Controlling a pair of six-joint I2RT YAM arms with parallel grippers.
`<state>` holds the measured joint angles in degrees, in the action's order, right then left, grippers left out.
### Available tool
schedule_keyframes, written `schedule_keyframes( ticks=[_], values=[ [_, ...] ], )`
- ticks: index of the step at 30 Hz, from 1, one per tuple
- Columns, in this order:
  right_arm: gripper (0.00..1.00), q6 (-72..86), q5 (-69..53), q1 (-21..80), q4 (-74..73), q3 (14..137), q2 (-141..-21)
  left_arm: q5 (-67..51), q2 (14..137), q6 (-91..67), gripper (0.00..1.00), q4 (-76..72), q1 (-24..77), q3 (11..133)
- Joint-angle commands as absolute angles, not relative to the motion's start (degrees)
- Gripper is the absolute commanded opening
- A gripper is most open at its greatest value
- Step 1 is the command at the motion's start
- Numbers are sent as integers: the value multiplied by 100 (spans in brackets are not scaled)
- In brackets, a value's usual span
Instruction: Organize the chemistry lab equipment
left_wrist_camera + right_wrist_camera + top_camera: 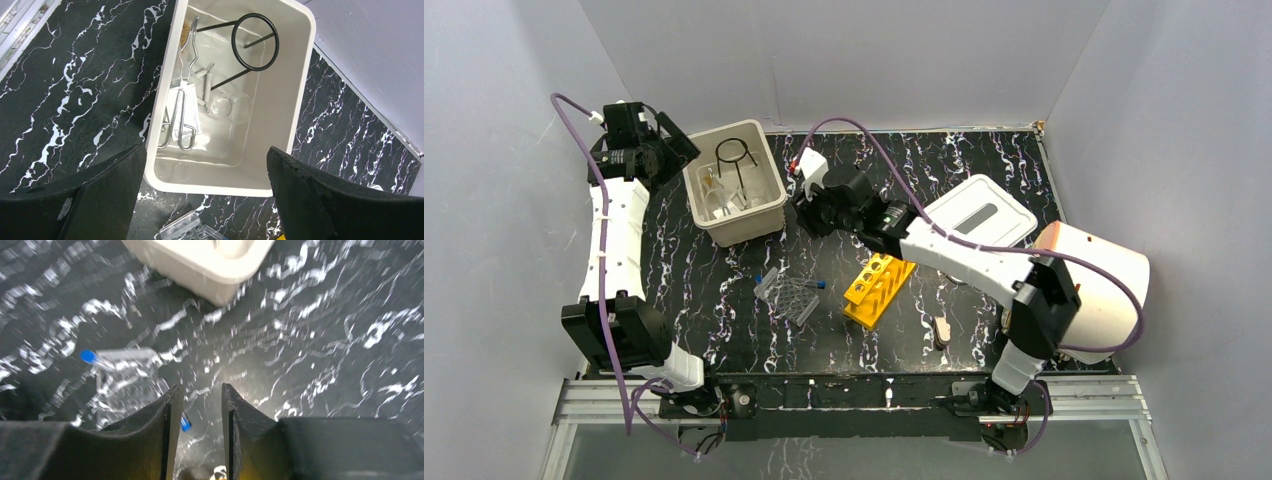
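The left end effector (206,152) gapes wide, empty, just beside one bin (200,186) at far left holding one wire loop (234,42), glassware (230,107) and metal tools (180,115) too tangled to count. The right end effector (201,390), blurred, stands narrowly open on nothing over the bench (325,340) near one tray (789,297); one yellow rack (879,288) lies right of it.

A bin (746,226) sits toward the back-left corner of the worktop (694,280), with a wire loop (257,41), metal tools (182,107) and glassware (231,106) lying inside it. Nearer the front edge, around mid-worktop, a ridged tray (790,297) lies left of a tube rack (879,288), the two apart. A slotted lid (980,212) lies behind and right of the rack, with a large cylinder (1104,290) at the right edge.
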<state>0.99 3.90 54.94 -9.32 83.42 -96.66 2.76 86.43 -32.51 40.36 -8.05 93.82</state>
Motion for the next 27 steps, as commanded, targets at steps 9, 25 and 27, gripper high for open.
schedule_keyframes(
  ticks=[9,25,27],
  values=[
    [50,-847,-241,5432,-2870,9374,-11099,379,8496,-3025,90,4052,-677,9543],
    [68,-1356,-668,5517,-2996,9365,-11725,405,8569,-2990,90,4043,-668,9501],
    [68,-1376,-695,5534,-3035,9382,-11778,403,8585,-2988,90,4035,-672,9501]
  ],
)
